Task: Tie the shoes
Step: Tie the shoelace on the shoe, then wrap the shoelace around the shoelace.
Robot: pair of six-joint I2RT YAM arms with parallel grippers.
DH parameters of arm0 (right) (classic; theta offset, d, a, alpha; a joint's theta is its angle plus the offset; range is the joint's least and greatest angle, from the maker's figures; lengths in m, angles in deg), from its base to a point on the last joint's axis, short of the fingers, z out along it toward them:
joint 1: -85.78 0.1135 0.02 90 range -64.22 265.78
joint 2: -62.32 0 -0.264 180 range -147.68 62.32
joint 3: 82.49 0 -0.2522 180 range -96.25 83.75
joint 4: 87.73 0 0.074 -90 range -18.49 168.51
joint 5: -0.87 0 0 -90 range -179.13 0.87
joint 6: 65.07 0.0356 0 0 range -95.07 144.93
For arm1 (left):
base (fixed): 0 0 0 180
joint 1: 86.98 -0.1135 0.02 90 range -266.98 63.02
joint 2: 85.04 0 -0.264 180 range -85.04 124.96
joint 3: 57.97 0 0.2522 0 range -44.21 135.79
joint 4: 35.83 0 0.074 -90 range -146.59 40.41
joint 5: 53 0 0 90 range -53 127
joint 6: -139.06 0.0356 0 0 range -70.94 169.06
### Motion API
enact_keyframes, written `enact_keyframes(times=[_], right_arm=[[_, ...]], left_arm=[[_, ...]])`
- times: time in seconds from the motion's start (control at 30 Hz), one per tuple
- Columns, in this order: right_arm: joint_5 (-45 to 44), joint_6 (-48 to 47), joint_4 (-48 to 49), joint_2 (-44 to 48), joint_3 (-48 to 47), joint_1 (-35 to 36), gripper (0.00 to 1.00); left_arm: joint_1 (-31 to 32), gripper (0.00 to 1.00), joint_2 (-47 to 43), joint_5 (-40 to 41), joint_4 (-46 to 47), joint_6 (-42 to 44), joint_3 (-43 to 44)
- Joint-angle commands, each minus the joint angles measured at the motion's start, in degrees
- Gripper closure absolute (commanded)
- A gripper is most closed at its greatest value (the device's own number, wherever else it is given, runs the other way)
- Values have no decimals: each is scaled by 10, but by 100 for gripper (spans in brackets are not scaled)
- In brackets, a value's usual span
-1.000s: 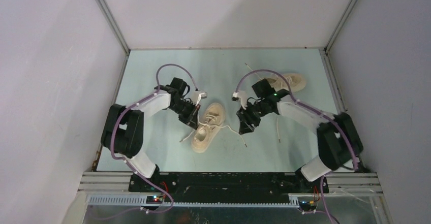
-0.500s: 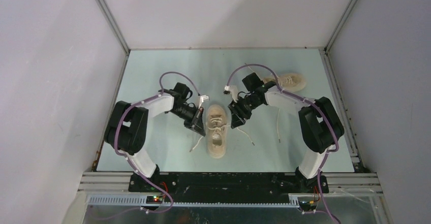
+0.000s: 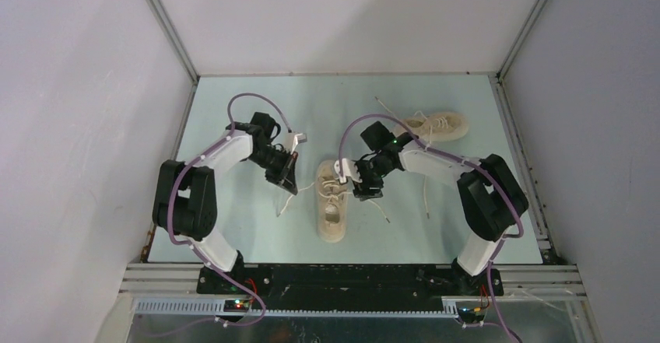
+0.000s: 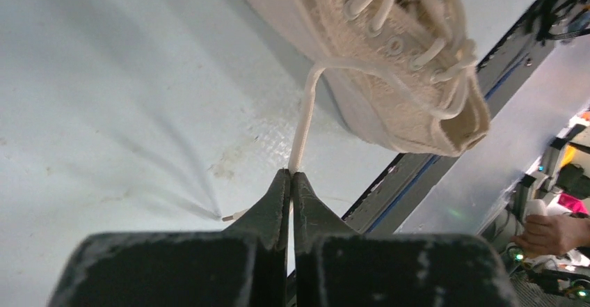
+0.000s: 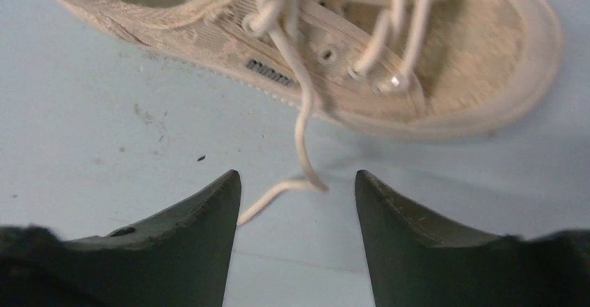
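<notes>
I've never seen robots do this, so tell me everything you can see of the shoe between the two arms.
The shoe is a small cream fabric low-top with a pale rubber sole and ringed eyelets. It sits sole down on the table. Its off-white laces are threaded and joined in a first simple knot, with no bow yet. One runs straight to the left gripper, which is shut on it. The other lies loose on the table between the open right gripper's fingers, unheld.

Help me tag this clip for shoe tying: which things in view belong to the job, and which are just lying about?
Job:
- near shoe
- lace pinched in the left gripper
- other lace, loose ahead of the open right gripper
- far shoe, laces loose

Lying about:
- table
- person's hand past the table edge
</notes>
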Motion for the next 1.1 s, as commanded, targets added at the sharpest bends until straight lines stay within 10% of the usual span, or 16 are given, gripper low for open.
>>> enact_keyframes(times=[0.0, 0.23, 0.73, 1.07], right_arm=[[-40, -53, 25, -27, 3, 31, 47], [-89, 14, 26, 4, 3, 12, 100], [-186, 110, -11, 3, 21, -19, 100], [-185, 176, -29, -23, 12, -40, 100]], left_arm=[[-11, 100, -16, 52, -35, 33, 23], [-61, 100, -50, 134, -57, 72, 10], [-107, 100, -142, 380, 8, 195, -98], [-118, 100, -137, 384, 11, 178, -110]])
